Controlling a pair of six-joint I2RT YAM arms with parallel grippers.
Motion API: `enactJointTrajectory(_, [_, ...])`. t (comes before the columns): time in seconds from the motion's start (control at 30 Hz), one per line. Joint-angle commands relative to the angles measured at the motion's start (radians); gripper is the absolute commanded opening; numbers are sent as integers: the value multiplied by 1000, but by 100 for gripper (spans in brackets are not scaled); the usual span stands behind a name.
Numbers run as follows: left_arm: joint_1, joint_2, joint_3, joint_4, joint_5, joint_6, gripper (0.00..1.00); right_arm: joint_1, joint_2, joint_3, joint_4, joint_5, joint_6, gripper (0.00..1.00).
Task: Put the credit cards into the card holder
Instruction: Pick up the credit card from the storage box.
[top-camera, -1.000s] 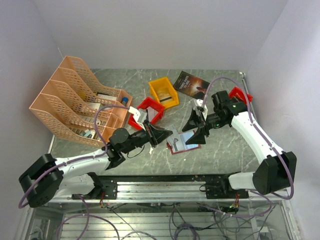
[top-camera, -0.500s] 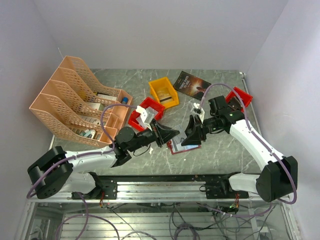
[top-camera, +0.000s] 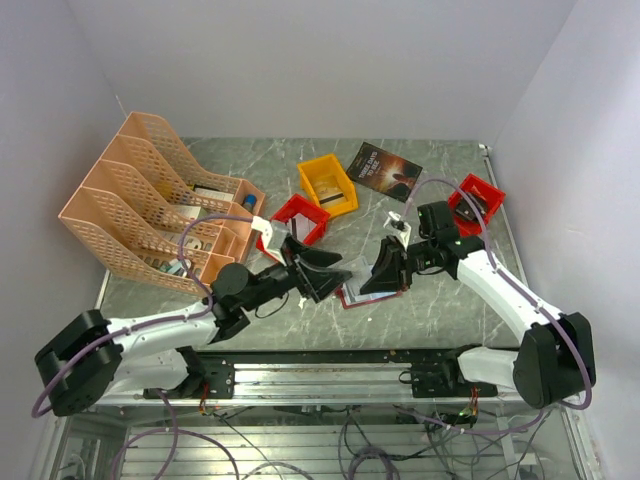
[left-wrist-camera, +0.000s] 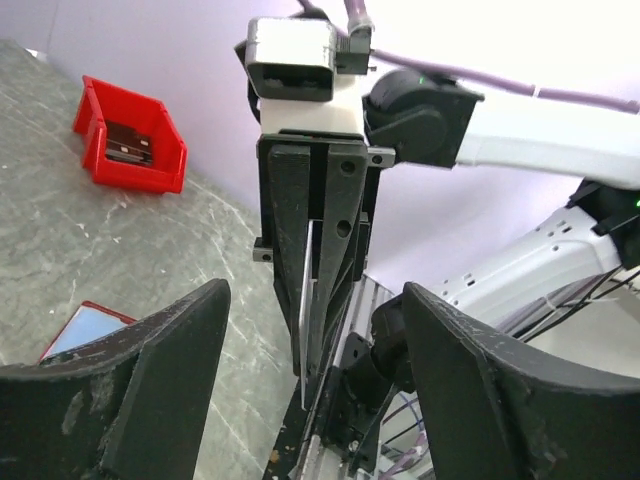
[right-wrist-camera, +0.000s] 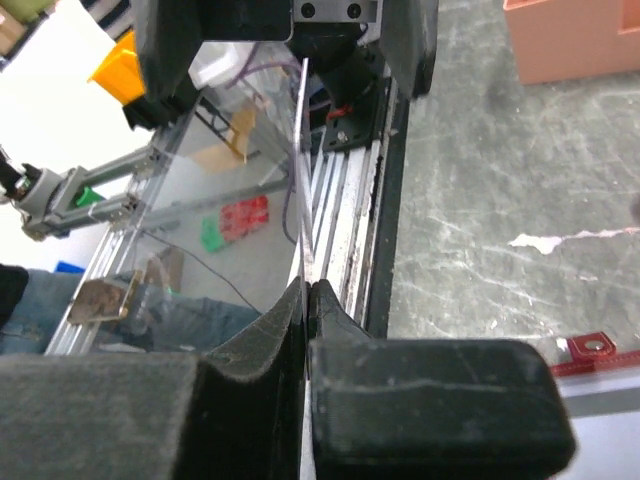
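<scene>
The right claw (right-wrist-camera: 305, 300) pinches a credit card (right-wrist-camera: 302, 180) tight. The left claw (top-camera: 338, 272) is open wide. Lower the card slowly and slide it straight into the card holder (left-wrist-camera: 85, 332).

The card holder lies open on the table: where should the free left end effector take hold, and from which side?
The card holder lies flat, pockets up, so only an edge offers a pinch: probably the dark-red rim at its left corner, approached low from the left, since the right end effector, shut on a credit card, hangs over its right part.
</scene>
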Motion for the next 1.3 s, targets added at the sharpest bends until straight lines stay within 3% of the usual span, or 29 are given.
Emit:
enactJointTrajectory(0.0, [52, -70, -52, 47, 36, -87, 79, -20, -63, -85, 351, -109, 301, 0])
enactJointTrajectory(0.13, [69, -56, -45, -5, 106, -127, 70, -25, -88, -150, 566, -125, 485, 0])
enactJointTrajectory(0.47, [70, 75, 44, 48, 226, -159, 40, -24, -77, -157, 568, -117, 491, 0])
enactJointTrajectory(0.67, [70, 74, 68, 5, 226, -143, 32, -24, -77, -167, 564, -98, 474, 0])
enactJointTrajectory(0.83, [70, 67, 101, -58, 244, -123, 31, -24, -76, -160, 505, -77, 411, 0])
enactJointTrajectory(0.9, [74, 71, 117, -81, 264, -116, 11, -22, -72, -146, 440, -66, 360, 0])
enactJointTrajectory(1.03, [103, 63, 138, -125, 320, -111, 7, -17, -57, -81, 202, 25, 115, 0])
enactJointTrajectory(1.07, [117, 53, 146, -158, 336, -105, 7, -14, -50, -51, 92, 79, -10, 9])
enactJointTrajectory(1.13, [144, 20, 157, -259, 356, -78, 7, -12, -26, 24, -111, 193, -267, 40])
enactJointTrajectory(1.2, [172, -20, 152, -347, 356, -68, 7, -15, 6, 107, -272, 320, -447, 56])
enactJointTrajectory(1.27, [183, -56, 123, -389, 340, -82, 7, -37, 2, 172, -338, 440, -564, 62])
